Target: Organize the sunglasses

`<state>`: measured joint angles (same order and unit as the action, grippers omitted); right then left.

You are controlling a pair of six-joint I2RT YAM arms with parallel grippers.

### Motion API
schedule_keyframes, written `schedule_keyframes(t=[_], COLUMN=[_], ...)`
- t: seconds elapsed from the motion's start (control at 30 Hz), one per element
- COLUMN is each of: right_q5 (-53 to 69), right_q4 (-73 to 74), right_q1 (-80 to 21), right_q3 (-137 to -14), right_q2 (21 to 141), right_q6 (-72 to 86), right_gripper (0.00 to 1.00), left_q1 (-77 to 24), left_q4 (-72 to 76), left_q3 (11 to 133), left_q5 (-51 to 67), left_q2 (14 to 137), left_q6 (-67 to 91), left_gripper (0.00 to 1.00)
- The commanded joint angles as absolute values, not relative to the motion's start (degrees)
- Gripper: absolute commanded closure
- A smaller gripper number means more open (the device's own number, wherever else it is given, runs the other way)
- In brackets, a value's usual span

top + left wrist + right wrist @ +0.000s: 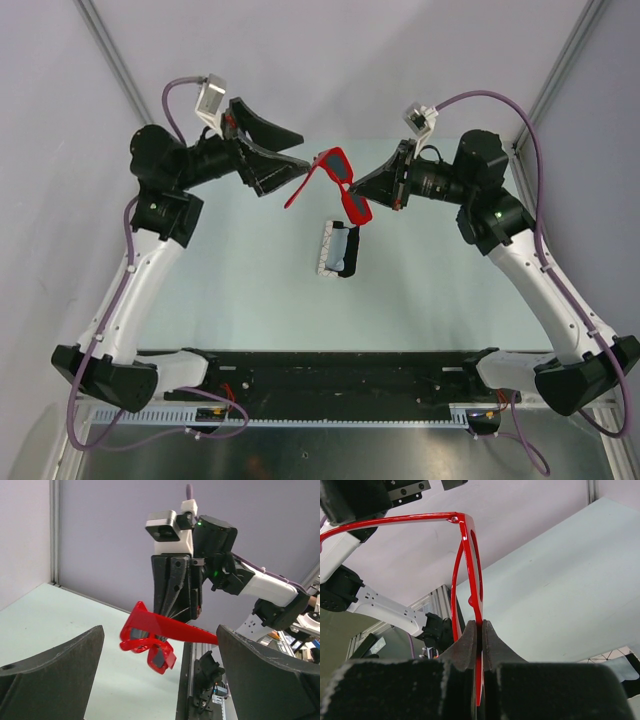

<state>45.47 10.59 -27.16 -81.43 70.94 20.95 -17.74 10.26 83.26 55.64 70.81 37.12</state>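
Right tool [479, 630] clamped on the sunglasses [340, 185] at the frame edge, holding them in the air. Left tool [303, 153] just beside them, fingers apart. Below the right tool, a white case [338, 250] on the pale green table [230, 290]. Plain grey walls [330, 60] beyond.

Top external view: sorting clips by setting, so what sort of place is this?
Probably a robotics lab cell: plain grey walls, a pale table with an aluminium rail, and the right gripper holding sunglasses.
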Motion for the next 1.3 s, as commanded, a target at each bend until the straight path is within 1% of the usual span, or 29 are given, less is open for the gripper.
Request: schedule_keyframes(t=[0.0, 0.17, 0.47, 0.67, 1.03, 1.27], right_q5=[45.1, 44.5, 43.7, 41.3, 39.2, 36.5], right_q4=[7.5, 6.4, 3.9, 1.2, -5.2, -3.3], right_q1=[-27.4, -27.4, -27.5, -29.7, -34.0, -33.9], right_q3=[-81.6, -81.6, -81.6, -81.3, -80.2, -80.2], right_q2=[71.1, 71.1, 71.7, 72.5, 74.1, 73.9], right_q6=[21.5, 22.7, 25.7, 29.3, 35.2, 35.2], right_gripper=[1.0, 1.0, 1.0, 1.0, 1.0, 1.0], left_q1=[-20.3, -22.4, -24.9, -25.5, -25.6, -25.5], left_q4=[11.6, 11.6, 11.7, 11.4, 10.8, 7.6], left_q3=[83.1, 79.4, 76.6, 74.4, 73.7, 75.0], left_q5=[54.2, 53.9, 52.6, 51.4, 50.7, 49.7], left_q2=[69.7, 69.3, 70.1, 70.9, 71.5, 71.0], left_q6=[35.1, 35.1, 35.2, 35.0, 34.1, 31.0], left_gripper=[0.0, 0.0, 0.0, 0.0, 0.0, 0.0])
